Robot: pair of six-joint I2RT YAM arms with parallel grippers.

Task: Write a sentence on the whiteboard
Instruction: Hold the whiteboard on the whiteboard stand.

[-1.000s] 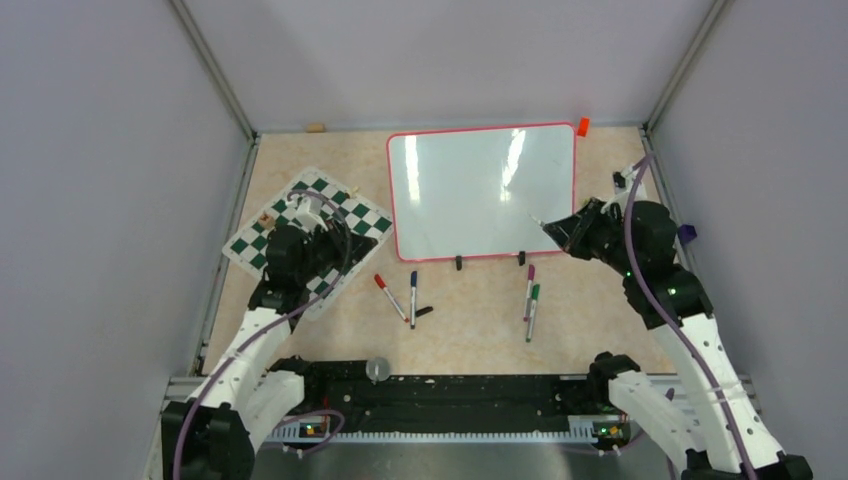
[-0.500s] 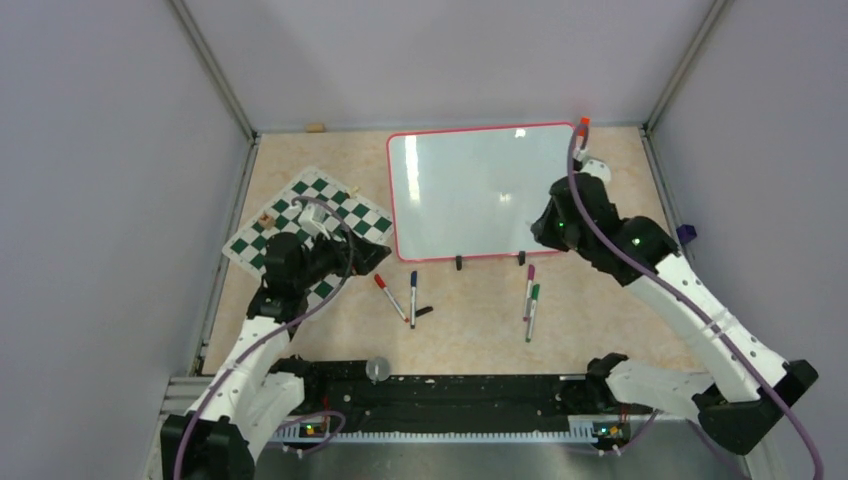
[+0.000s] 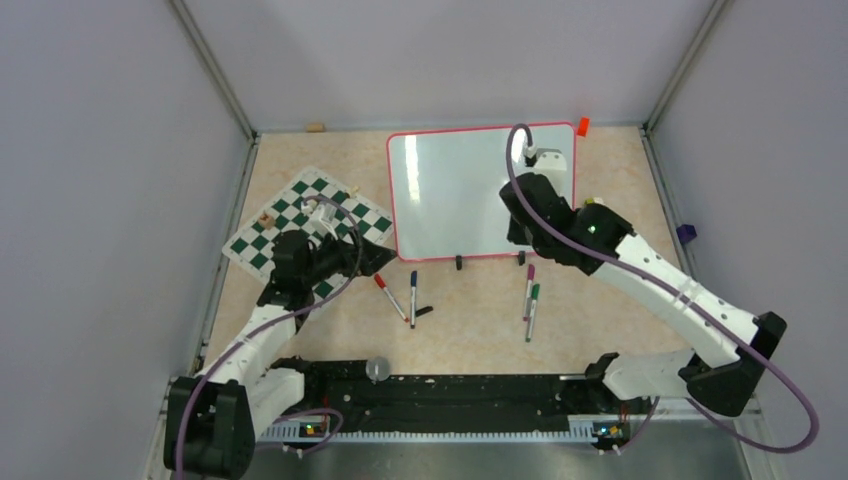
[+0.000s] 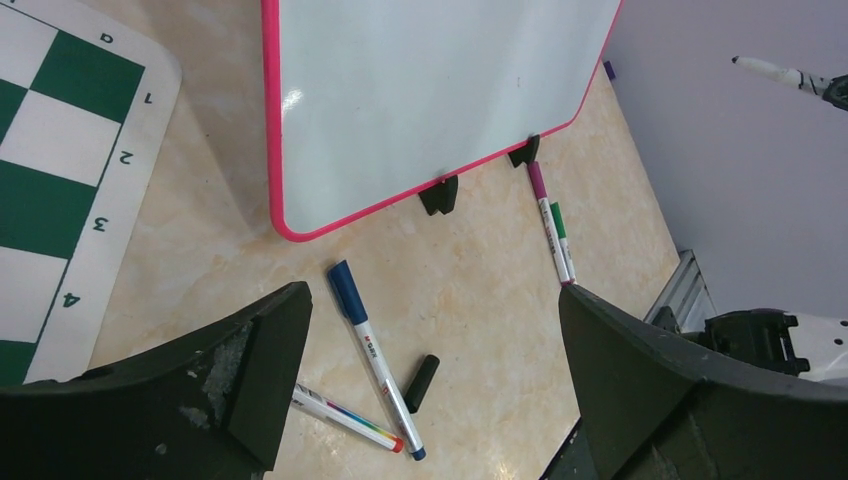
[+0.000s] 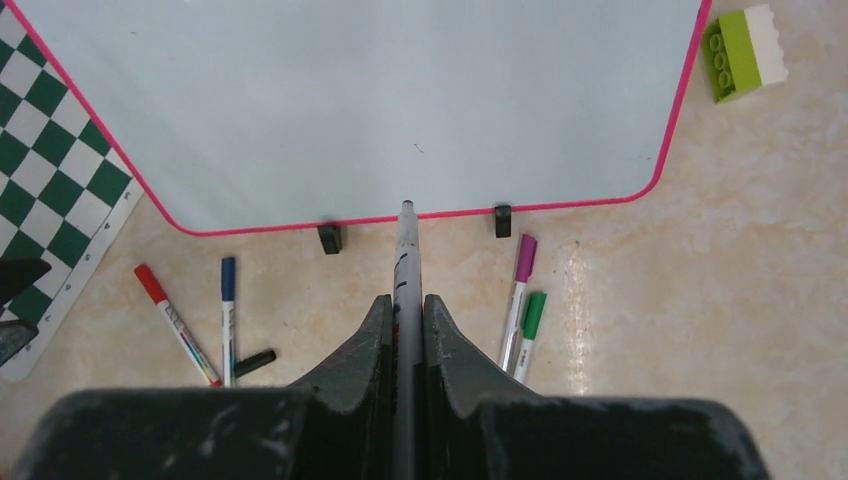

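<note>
The whiteboard (image 3: 455, 190), red-framed and blank, stands at the back of the table, also seen in the left wrist view (image 4: 420, 90) and right wrist view (image 5: 380, 100). My right gripper (image 3: 518, 215) hovers over its right part. It is shut (image 5: 405, 300) on an uncapped white marker (image 5: 407, 260) whose tip points at the board's near edge. My left gripper (image 3: 375, 258) is open (image 4: 430, 300) and holds nothing. It hangs above a blue-capped marker (image 4: 365, 345), a red marker (image 4: 340, 415) and a loose black cap (image 4: 421, 382).
A pink marker (image 3: 529, 283) and a green marker (image 3: 533, 305) lie in front of the board's right foot. The green-and-white chess mat (image 3: 300, 225) lies at the left under my left arm. A green-and-white brick (image 5: 745, 50) sits by the board's right edge and an orange piece (image 3: 583, 126) by its far right corner.
My right gripper has moved a little further left above the whiteboard, still holding the marker. My left gripper has opened wide and shifted slightly right toward the markers.
</note>
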